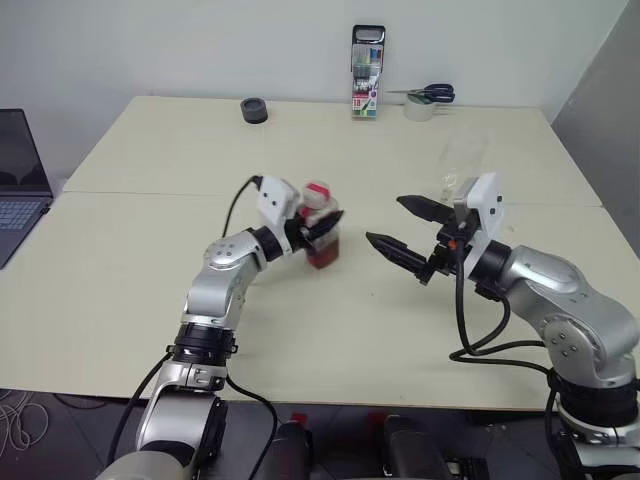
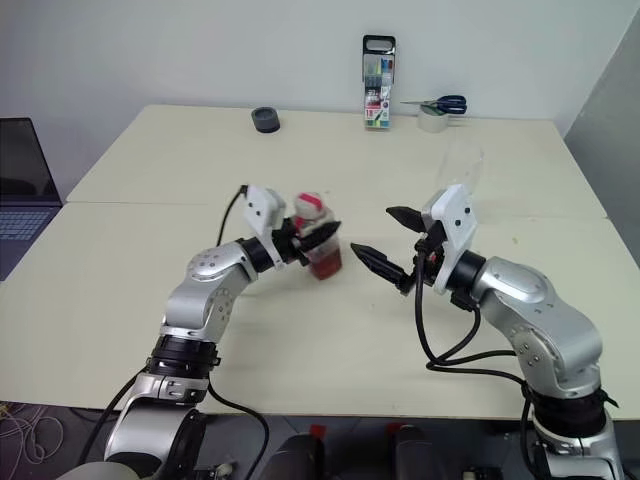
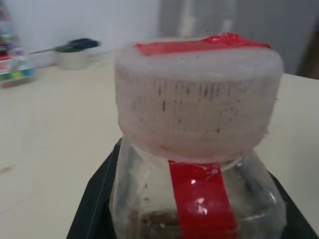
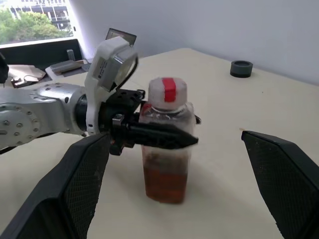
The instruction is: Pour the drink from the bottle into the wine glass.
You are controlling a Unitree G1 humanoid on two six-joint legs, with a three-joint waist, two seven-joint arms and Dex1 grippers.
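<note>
The small clear plastic bottle (image 1: 322,232) with a red label stripe and a white-and-red cap is held upright above the cream table (image 1: 150,160), its long axis vertical, a little reddish-brown drink (image 4: 165,183) in its base. The left gripper (image 1: 320,232) is clamped level around its upper body, just below the still-fitted cap. The right gripper (image 1: 405,228) hovers near on the bottle's right side, pointing at it, its two black fingers spread wide and holding nothing. The clear stemmed wine glass (image 1: 465,165) stands farther back, beyond the right gripper and well apart from the bottle. Uncapping by the free hand looks the likely next step.
</note>
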